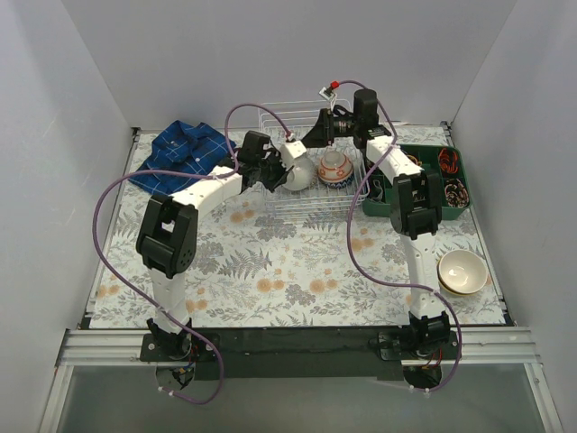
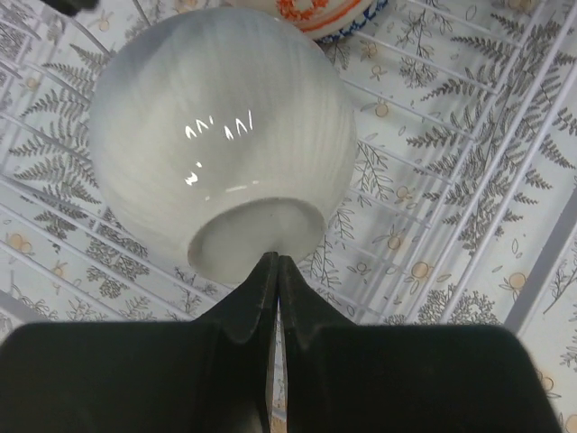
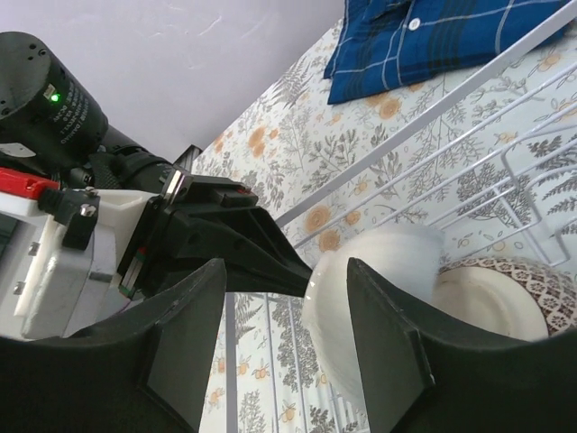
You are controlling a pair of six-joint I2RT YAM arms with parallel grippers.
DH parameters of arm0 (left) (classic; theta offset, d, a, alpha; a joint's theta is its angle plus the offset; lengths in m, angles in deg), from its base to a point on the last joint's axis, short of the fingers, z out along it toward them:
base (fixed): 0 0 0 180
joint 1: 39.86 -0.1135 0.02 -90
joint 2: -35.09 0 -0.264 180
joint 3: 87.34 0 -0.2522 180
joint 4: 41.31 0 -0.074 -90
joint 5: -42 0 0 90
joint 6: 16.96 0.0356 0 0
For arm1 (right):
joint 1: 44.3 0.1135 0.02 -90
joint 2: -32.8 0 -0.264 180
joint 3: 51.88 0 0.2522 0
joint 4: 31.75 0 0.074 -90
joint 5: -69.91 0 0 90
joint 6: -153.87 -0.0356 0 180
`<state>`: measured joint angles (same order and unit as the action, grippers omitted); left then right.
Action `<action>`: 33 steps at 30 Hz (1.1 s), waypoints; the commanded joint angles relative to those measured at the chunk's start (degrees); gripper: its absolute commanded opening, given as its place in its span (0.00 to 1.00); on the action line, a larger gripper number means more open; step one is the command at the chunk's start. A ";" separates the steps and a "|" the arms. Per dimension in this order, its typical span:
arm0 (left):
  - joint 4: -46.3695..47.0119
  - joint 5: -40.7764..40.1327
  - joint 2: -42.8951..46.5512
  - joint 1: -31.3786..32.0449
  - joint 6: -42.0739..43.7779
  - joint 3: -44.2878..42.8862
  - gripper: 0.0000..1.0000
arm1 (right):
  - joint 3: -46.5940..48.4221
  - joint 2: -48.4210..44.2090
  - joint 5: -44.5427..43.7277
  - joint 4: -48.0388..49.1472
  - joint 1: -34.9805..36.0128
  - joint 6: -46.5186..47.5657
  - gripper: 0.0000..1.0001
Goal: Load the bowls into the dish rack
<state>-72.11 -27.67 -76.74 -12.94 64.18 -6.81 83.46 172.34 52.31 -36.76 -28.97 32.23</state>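
The white wire dish rack (image 1: 311, 206) stands at the back middle of the table. My left gripper (image 1: 278, 167) is shut on the foot ring of a white ribbed bowl (image 1: 295, 165), held on its side inside the rack. In the left wrist view the fingertips (image 2: 268, 271) pinch that foot ring over the rack wires (image 2: 505, 135). A red and blue patterned bowl (image 1: 335, 167) sits in the rack beside it. My right gripper (image 1: 311, 137) hovers open over the rack's back; in its wrist view the white bowl (image 3: 379, 271) shows blurred between its fingers. A cream bowl (image 1: 461, 271) sits on the table at right.
A green compartmented tray (image 1: 424, 203) with small items stands right of the rack. A folded blue plaid shirt (image 1: 185, 153) lies at the back left. White walls enclose the floral tablecloth on three sides.
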 commanded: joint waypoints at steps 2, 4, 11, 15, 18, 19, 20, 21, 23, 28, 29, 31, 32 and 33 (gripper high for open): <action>2.71 -1.09 0.04 0.33 -0.63 -2.97 0.00 | 2.52 -3.13 -2.00 -3.65 -0.74 4.65 0.65; 3.06 -1.18 -0.49 0.33 -0.89 -3.32 0.00 | 2.52 -3.40 -2.44 -4.09 -1.18 5.18 0.65; 3.68 -1.97 -3.04 0.33 -3.26 -6.39 0.00 | 3.05 -5.24 -3.67 -10.23 -2.06 10.88 0.65; 3.85 -2.58 -0.24 0.33 -5.55 -7.54 0.00 | 6.65 -7.88 -11.11 -27.09 -2.24 31.39 0.66; 4.55 -4.60 5.20 0.33 -7.04 -6.58 0.00 | 7.71 -12.44 -23.20 -37.74 -2.24 40.58 0.69; 5.08 -5.65 6.79 0.33 -7.48 -6.23 0.00 | 6.58 -15.68 -26.49 -41.41 -2.24 44.78 0.69; 5.35 -7.57 9.76 0.33 -8.01 -5.79 0.00 | 5.26 -17.53 -29.74 -42.58 -2.32 46.82 0.70; 5.70 -8.64 11.27 0.42 -9.06 -5.26 0.09 | 3.59 -19.64 -37.00 -43.55 -2.32 47.89 0.70; 6.05 -11.53 15.56 0.33 -9.94 -3.07 0.28 | -4.65 -26.67 -44.07 -43.73 -2.67 47.81 0.70; 7.10 -14.88 23.57 0.07 -9.42 6.49 0.63 | -24.25 -43.52 -62.89 -44.61 -4.96 41.32 0.63; 7.71 -15.50 24.46 -0.02 -9.42 8.09 0.65 | -30.11 -45.66 -64.65 -45.31 -5.40 39.91 0.64; 8.51 -16.55 26.30 -0.64 -10.29 10.29 0.69 | -34.63 -50.92 -69.14 -48.91 -6.45 39.55 0.67; 8.77 -16.82 26.84 -0.99 -10.56 12.04 0.70 | -39.01 -52.34 -69.76 -50.14 -6.72 41.03 0.66; 9.12 -17.08 27.19 -1.34 -11.00 13.02 0.70 | -40.96 -53.75 -71.24 -52.24 -7.59 42.09 0.66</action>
<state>-63.50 -41.15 -50.30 -13.11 54.58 0.79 52.32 122.10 -6.55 -80.45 -34.46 73.26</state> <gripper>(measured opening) 0.685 0.664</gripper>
